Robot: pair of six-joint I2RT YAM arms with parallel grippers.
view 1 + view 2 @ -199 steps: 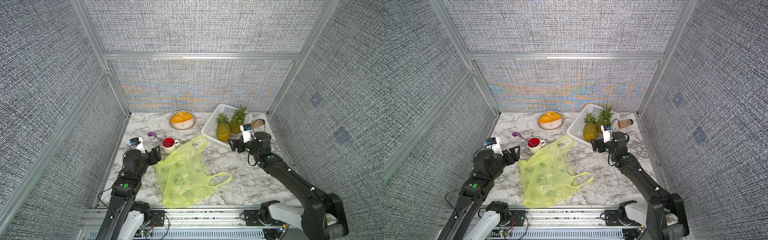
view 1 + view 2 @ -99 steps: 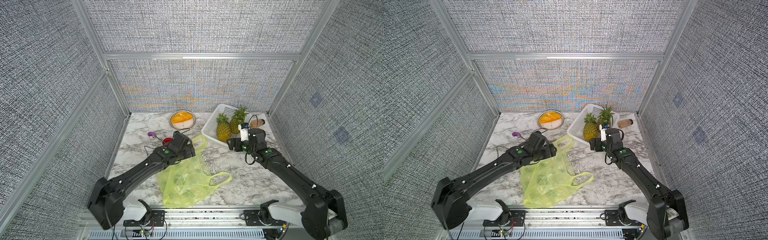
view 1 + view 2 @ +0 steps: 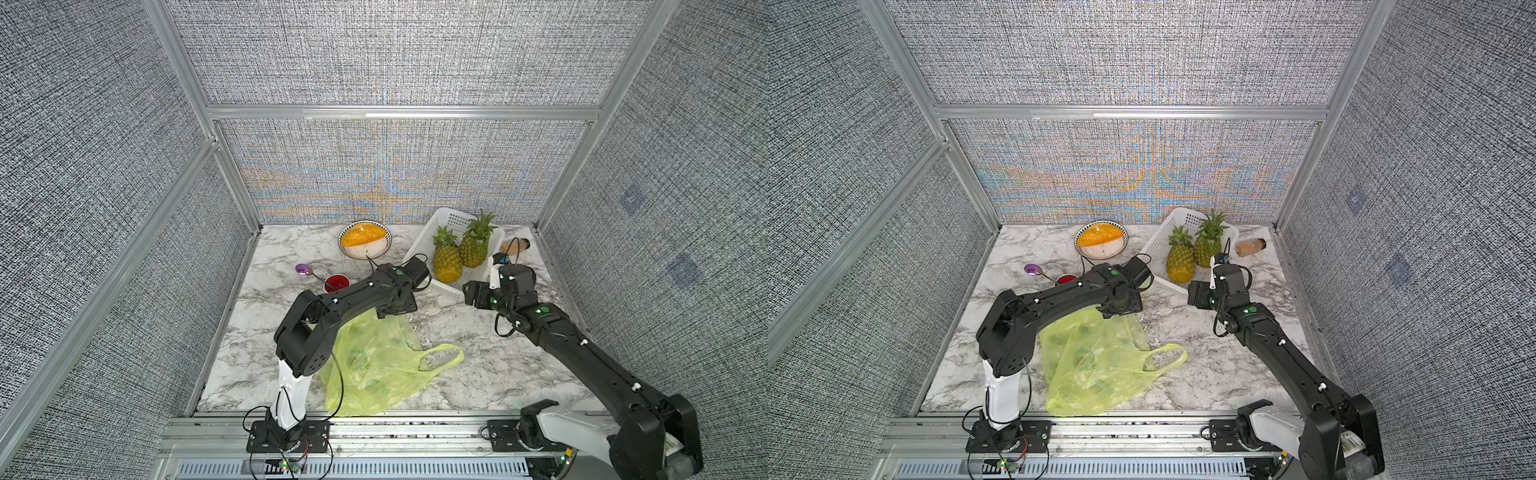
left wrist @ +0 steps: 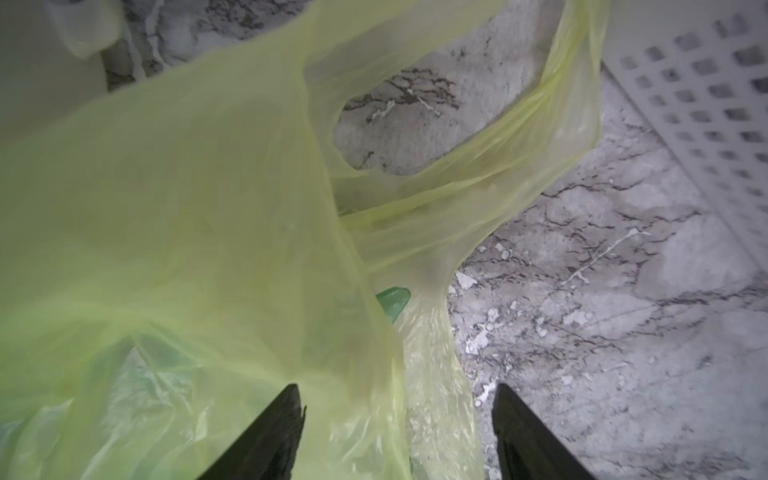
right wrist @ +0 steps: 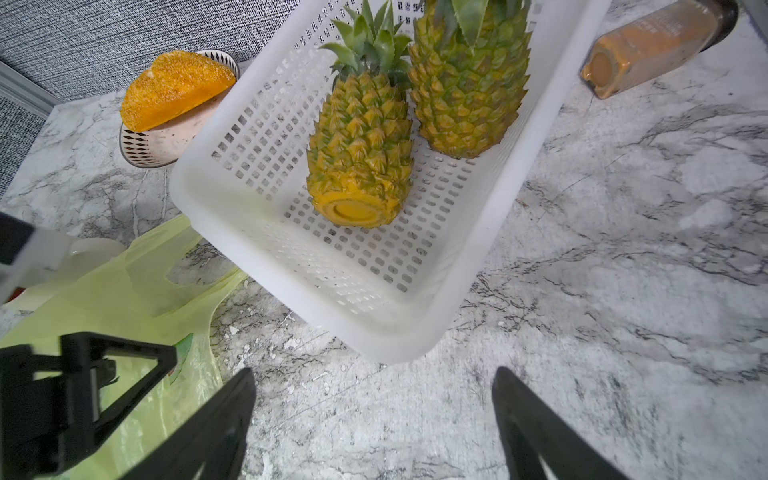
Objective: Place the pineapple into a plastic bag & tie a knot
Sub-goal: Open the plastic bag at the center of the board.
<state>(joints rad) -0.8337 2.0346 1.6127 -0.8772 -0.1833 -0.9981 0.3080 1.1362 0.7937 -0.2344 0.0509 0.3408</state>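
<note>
In both top views the plastic bag [image 3: 374, 370] lies flat on the worktop [image 3: 478, 374]. Left wrist: the left claw [image 4: 395, 390] gapes astride its film. Right wrist: the right claw [image 5: 374, 374], spread empty, faces the nearer pineapple [image 5: 361, 145] butt-on in the basket [image 5: 374, 332] ahead, crown away.

Yellow-green plastic bag [image 3: 374, 374], perhaps green-printed; white basket [image 3: 420, 245]; grey-veined marble table [image 3: 498, 365].

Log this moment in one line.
left gripper: open over plastic bag | right gripper: open, empty | pineapples: both in basket
</note>
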